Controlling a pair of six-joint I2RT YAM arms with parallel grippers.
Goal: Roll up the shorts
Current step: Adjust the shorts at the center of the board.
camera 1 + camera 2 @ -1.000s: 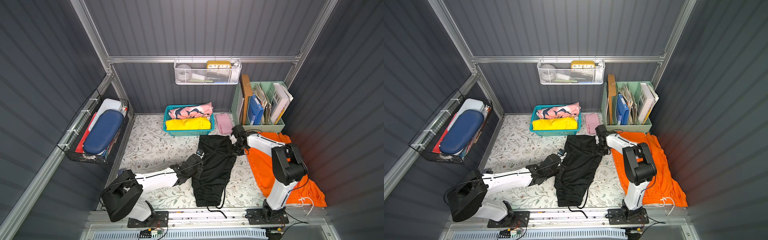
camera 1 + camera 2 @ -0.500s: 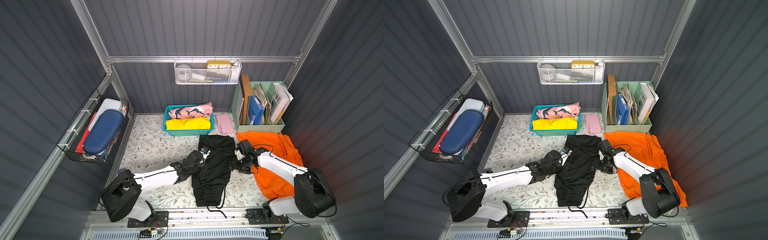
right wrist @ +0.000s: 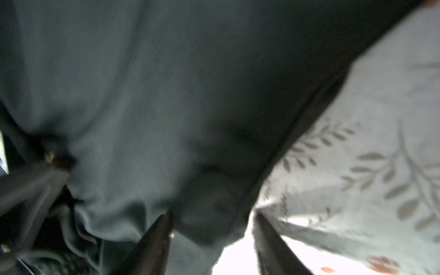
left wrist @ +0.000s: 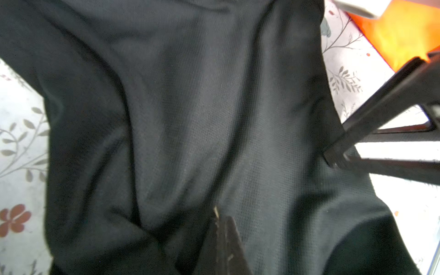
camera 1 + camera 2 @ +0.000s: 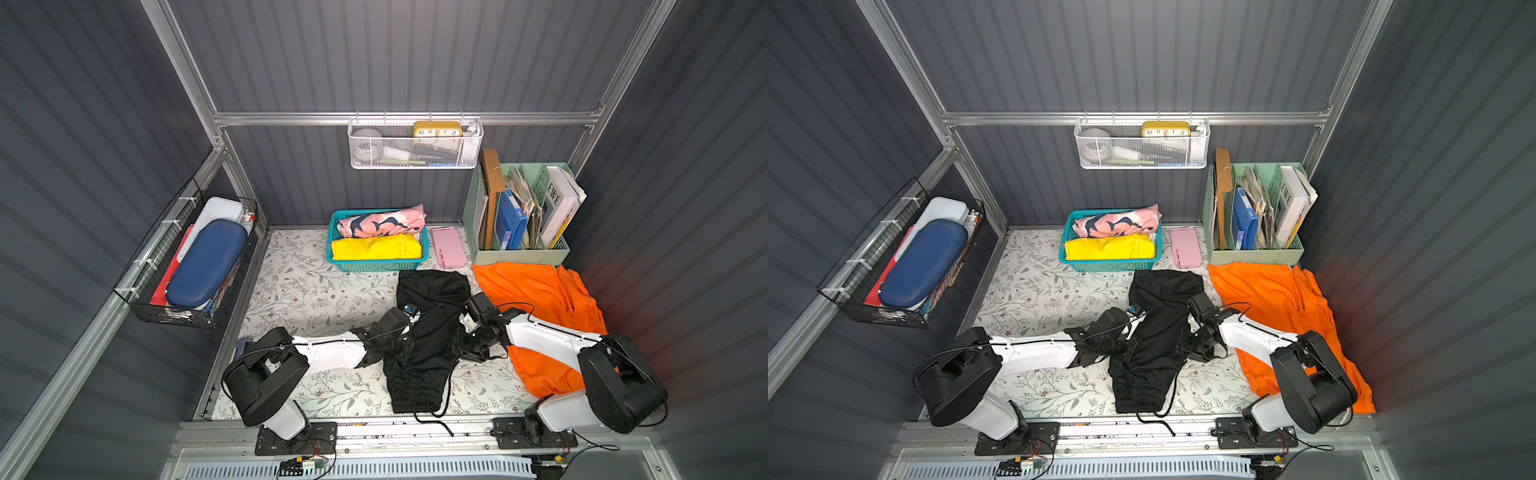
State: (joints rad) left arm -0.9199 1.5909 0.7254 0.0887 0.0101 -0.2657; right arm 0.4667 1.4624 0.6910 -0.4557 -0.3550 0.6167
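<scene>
The left hand (image 4: 217, 212) is pressed shut, its two fingers brought together on a pinch of the black shorts (image 5: 432, 316); the fabric puckers toward the fingertips in the left wrist view. It grips the garment well inside its left edge, about halfway along its length. Opposite it, the right hand (image 3: 212, 214) is at the shorts' right edge with its fingers (image 3: 157, 240) partly apart and a fold of the black fabric lying between them. That view is blurred, so I cannot tell whether the fingers already bite the cloth or only straddle it. The black shorts lie unrolled and rumpled on the desk (image 5: 316, 291), near its middle. They run from the back toward the front, with the gathered waistband at the front edge and the black drawstring (image 5: 432, 415) trailing over the front rail. Between the two hands the fabric is drawn in narrow. Just beside them, to the right, the orange shorts (image 5: 536, 291) are spread loosely on the desk, and the right arm (image 5: 548, 336) reaches across them. The two garments look apart or barely touching. Behind the black shorts stands a teal basket (image 5: 376, 264) holding a folded yellow cloth (image 5: 376, 248) and a pink cloth (image 5: 382, 222) with a dark print. A small pink case (image 5: 449, 249) lies next to the basket. A green file holder (image 5: 519, 253) full of papers and books stands in the back right corner, right behind the orange shorts.
</scene>
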